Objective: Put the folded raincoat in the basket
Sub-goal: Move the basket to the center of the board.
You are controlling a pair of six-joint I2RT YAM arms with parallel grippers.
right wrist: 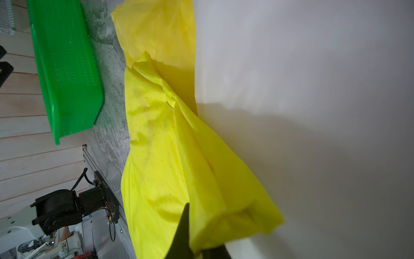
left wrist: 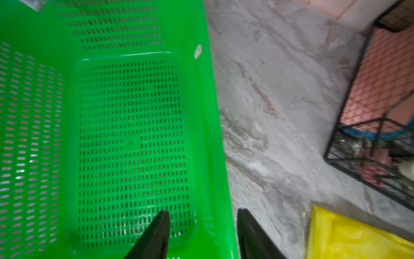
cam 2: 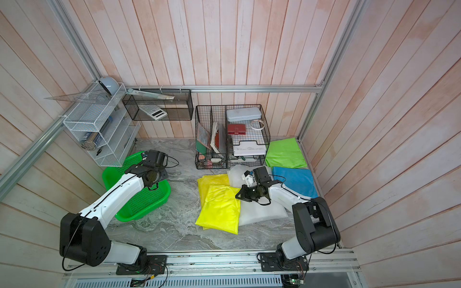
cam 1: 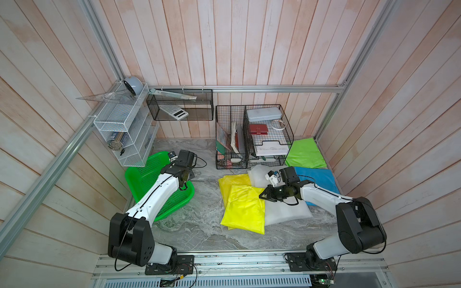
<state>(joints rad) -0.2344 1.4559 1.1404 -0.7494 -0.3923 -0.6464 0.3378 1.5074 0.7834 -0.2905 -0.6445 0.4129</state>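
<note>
On raincoat point(cam 1: 245, 212) edge, R end effector point(cam 1: 261, 195) clamped; tabletop point(cam 1: 207, 199) open toward basket point(left wrist: 215, 134).

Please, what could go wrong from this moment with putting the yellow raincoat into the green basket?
The right gripper pinches only an edge of the yellow raincoat; when lifted, its folds may fall open. It lies partly on a second yellow raincoat, which might drag along. The left gripper, jaws apart astride the rim, hangs over the basket and could block the drop.

High stereo pair; wrist views seemingly close.
</note>
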